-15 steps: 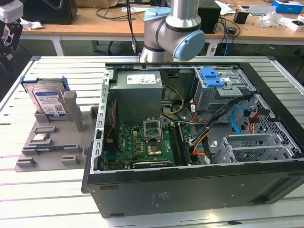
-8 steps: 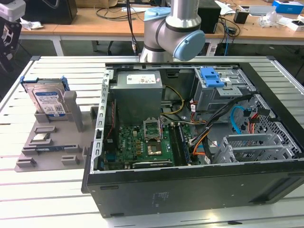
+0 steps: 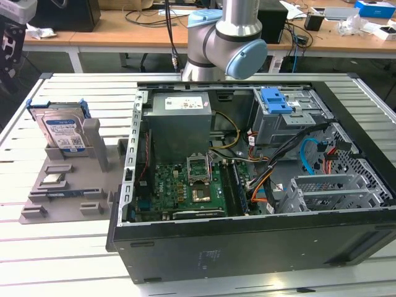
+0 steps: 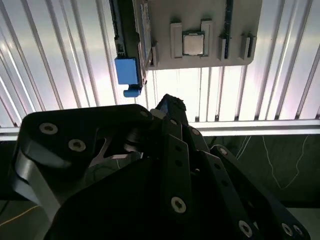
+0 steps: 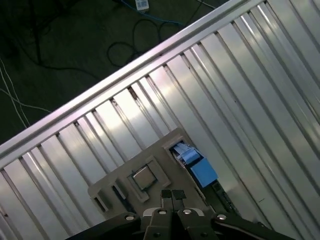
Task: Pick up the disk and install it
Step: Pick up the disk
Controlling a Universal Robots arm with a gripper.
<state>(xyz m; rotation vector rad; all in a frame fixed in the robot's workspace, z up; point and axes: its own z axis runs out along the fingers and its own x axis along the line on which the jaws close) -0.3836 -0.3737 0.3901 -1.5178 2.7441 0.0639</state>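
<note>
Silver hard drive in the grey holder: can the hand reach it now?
Likely yes: the blue-framed silver hard drive stands upright in the grey plastic holder, top edge uncovered, with the hand above the holder.

A ribbed silver aluminium worktop carries a flat grey plastic parts holder towards the exterior view's left and, just beside it, an open black computer case.

An open computer case lies on a slatted table, its power supply beside the motherboard; a grey holder carries 1 chip.
</note>
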